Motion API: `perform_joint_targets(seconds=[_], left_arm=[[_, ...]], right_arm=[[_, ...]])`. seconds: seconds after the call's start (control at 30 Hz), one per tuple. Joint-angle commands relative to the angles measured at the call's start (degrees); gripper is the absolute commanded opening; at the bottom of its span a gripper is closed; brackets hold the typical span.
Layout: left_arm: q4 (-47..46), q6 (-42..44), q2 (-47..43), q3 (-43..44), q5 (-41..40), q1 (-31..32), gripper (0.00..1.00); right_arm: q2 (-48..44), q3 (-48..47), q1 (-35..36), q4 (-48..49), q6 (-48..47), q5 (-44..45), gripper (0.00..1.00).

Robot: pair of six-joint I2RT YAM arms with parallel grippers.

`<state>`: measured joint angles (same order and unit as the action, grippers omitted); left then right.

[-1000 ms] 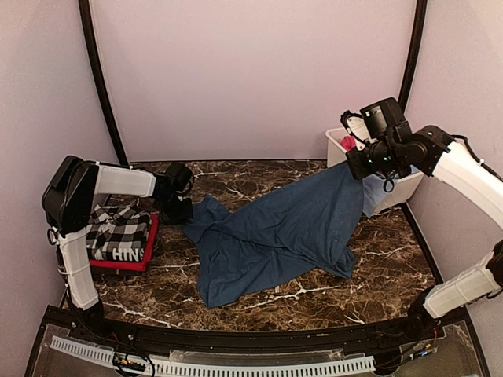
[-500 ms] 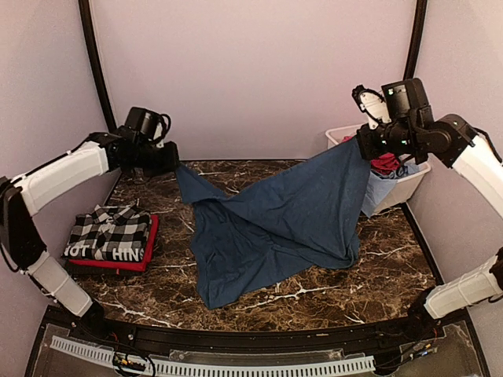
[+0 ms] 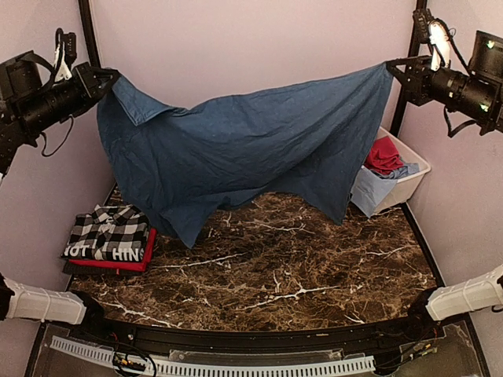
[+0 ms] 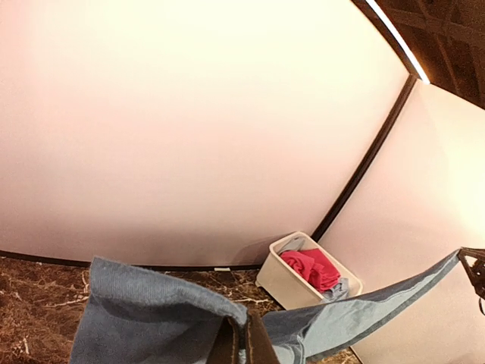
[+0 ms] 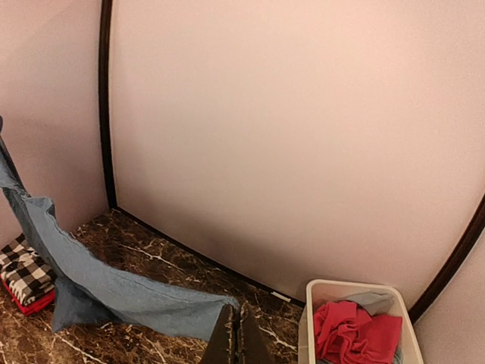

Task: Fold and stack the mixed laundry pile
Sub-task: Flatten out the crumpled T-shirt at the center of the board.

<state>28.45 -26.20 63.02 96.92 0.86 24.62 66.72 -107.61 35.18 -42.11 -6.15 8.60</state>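
Observation:
A navy blue tee (image 3: pixel 244 157) hangs spread in the air across the back of the table. My left gripper (image 3: pixel 108 77) is shut on its upper left corner and my right gripper (image 3: pixel 391 69) is shut on its upper right corner. The lower hem dangles just above the marble. In the left wrist view the blue cloth (image 4: pixel 144 311) wraps over the closed fingers (image 4: pixel 244 334). The right wrist view shows its edge (image 5: pixel 114 292) pinched between shut fingers (image 5: pixel 237 326). A folded checked garment (image 3: pixel 110 233) lies on a folded red tee (image 3: pixel 126 263) at the left.
A white tub (image 3: pixel 409 184) stands at the back right corner. It holds a pink-red piece (image 3: pixel 383 155), and a light blue piece (image 3: pixel 369 191) hangs over its near side. Dark frame posts (image 3: pixel 86 31) rise at both back corners. The marble table (image 3: pixel 299 275) fills the front.
Both arms have risen high and moved apart, lifting the navy blue tee off the table and stretching it out. The left gripper took hold of its corner near the folded stack.

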Motion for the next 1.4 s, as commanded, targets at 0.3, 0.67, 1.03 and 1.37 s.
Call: perform_joint_targets(seconds=[0.3, 0.67, 1.03, 1.37], left_arm=[[1.3, -2.4, -8.69, 8.98, 11.54, -0.2, 0.0], [-2.46, -1.65, 1.48, 15.06, 4.42, -0.22, 0.0], [-10.45, 0.28, 17.21, 1.97, 0.63, -6.94, 0.0], [-25.79, -1.75, 36.84, -10.95, 9.55, -11.29, 0.0]], right_arm=[[-9.93, -6.47, 0.07, 0.71, 1.58, -15.55, 0.0], [-5.2, -2.52, -0.01, 8.74, -4.3, 4.17, 0.0], [10.2, 19.46, -11.97, 21.9, -0.42, 1.09, 0.0], [34.23, 25.48, -14.05, 32.49, 2.02, 2.82, 0.0]])
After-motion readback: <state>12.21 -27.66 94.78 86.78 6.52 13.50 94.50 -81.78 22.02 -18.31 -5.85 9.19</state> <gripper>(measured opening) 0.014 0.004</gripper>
